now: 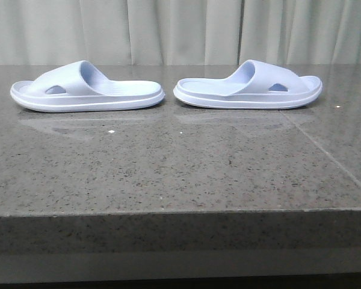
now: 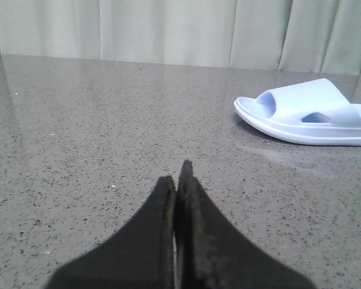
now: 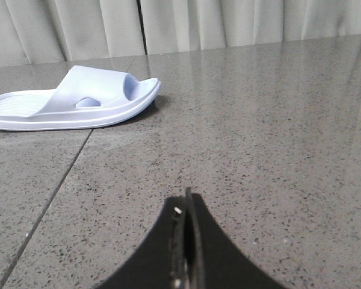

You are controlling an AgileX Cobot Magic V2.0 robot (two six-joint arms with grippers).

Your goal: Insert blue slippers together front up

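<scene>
- Left gripper (image 2: 177, 180): your left wrist view shows its two dark fingers pressed together, clenched on nothing, low over bare tabletop (image 1: 168, 168). It does not appear in the front view.
- Left blue slipper (image 1: 87, 89): lies sole-down on the far left part of the tabletop, side-on to the front camera, its open toe pointing outward to the left and its heel toward the middle. In the left wrist view it (image 2: 310, 112) sits well apart from the fingertips.
- Right blue slipper (image 1: 248, 86): sole-down on the far right part, mirrored, toe pointing right. The two heels face each other across a small gap, not touching.
- Right gripper (image 3: 186, 211): fingers closed flat against each other, nothing between them. The right slipper (image 3: 72, 99) lies well apart from it.
- Backdrop: pale curtain (image 1: 180, 30) behind the tabletop.
</scene>
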